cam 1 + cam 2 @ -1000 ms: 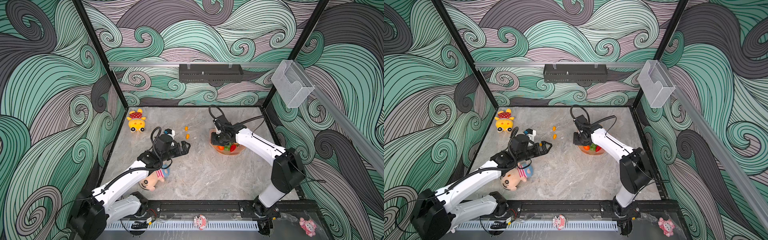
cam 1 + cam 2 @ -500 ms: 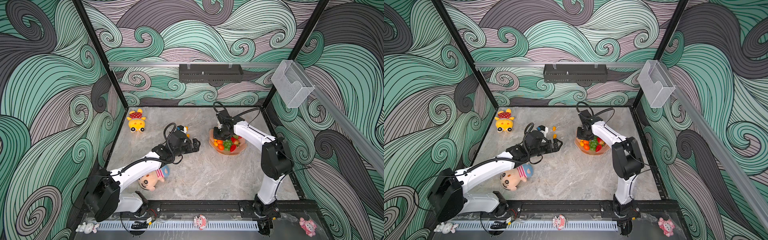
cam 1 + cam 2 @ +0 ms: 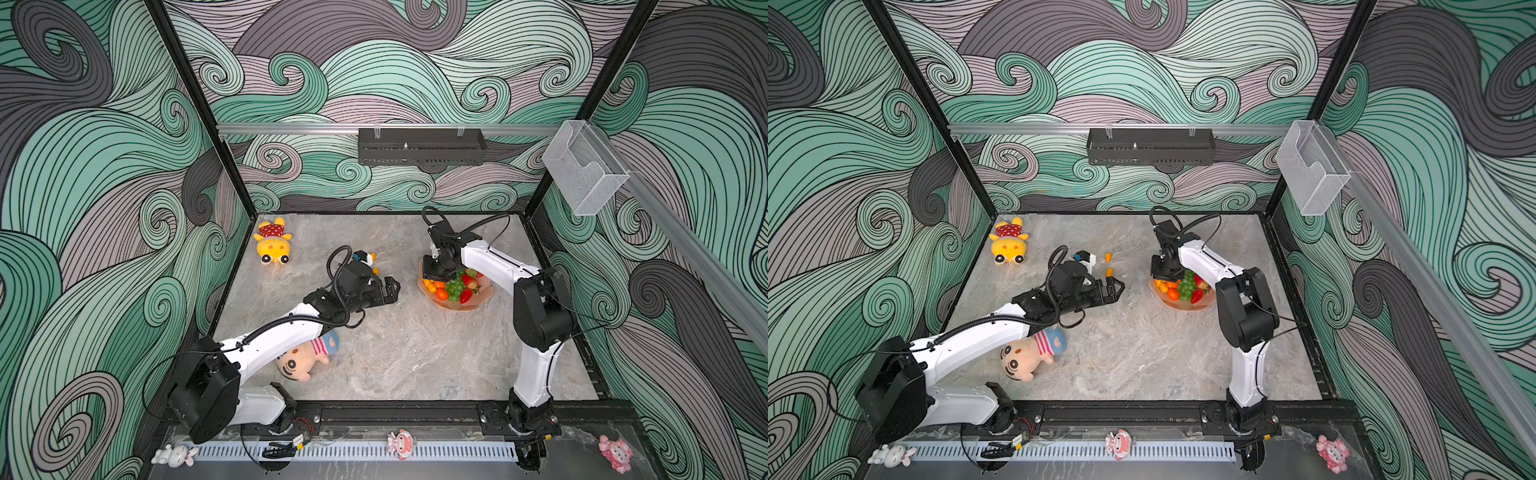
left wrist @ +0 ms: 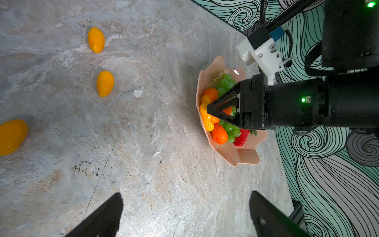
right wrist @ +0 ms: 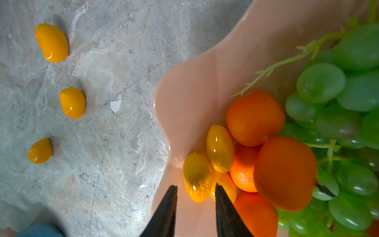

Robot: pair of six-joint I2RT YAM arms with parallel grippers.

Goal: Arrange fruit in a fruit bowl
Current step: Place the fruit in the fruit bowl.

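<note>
Three glossy oval kumquats (image 5: 72,102), scalloped peach bowl (image 5: 194,92)

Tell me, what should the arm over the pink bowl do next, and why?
Probably lift the right fingers straight up out of the fruit bowl. They stand slightly parted around a kumquat that seems to rest inside against the tangerines, so it looks released. Three kumquats lie on the table beside the bowl, waiting.
</note>
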